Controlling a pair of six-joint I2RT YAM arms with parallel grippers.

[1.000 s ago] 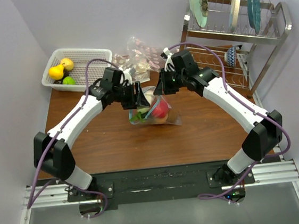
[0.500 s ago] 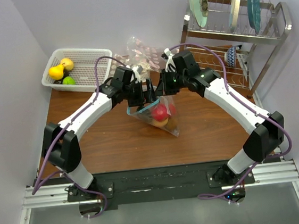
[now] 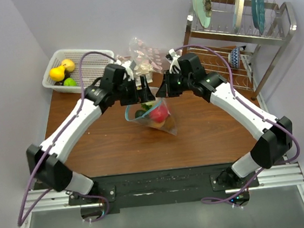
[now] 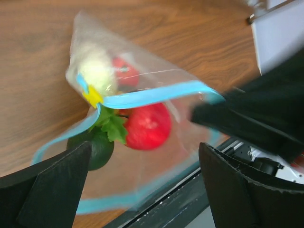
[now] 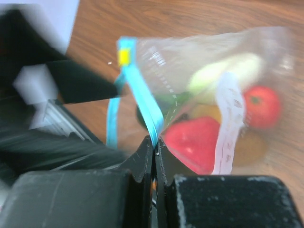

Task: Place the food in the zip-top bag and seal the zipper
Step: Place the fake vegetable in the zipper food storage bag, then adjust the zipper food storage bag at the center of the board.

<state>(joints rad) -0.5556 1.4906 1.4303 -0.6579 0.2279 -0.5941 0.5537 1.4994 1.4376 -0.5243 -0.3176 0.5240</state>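
Note:
The zip-top bag [image 3: 153, 115] hangs over the table's middle with several pieces of food in it: a red one [image 4: 147, 126], a dark green one [image 4: 95, 148], a pale one [image 4: 97, 71] and a small red tomato [image 5: 261, 107]. My right gripper [image 3: 164, 91] [image 5: 155, 142] is shut on the light-blue zipper [image 5: 142, 102] and holds the bag up by it. A yellow slider [image 5: 124, 56] sits at the strip's far end. My left gripper [image 3: 140, 92] [image 4: 145, 149] is open, its fingers [image 4: 52, 190] apart on either side of the bag's gaping mouth. The zipper [image 4: 156, 95] is parted there.
A white mesh basket [image 3: 88, 52] at the back left holds a yellow fruit [image 3: 56, 74], a peach one [image 3: 68, 64] and a green one [image 3: 70, 82]. Other clear bags [image 3: 141, 52] lie behind the grippers. A dish rack [image 3: 252, 35] with plates stands at the back right.
My left gripper swung right towards the right gripper, then drew back left. The bag turned, and hangs from the right gripper with its mouth open.

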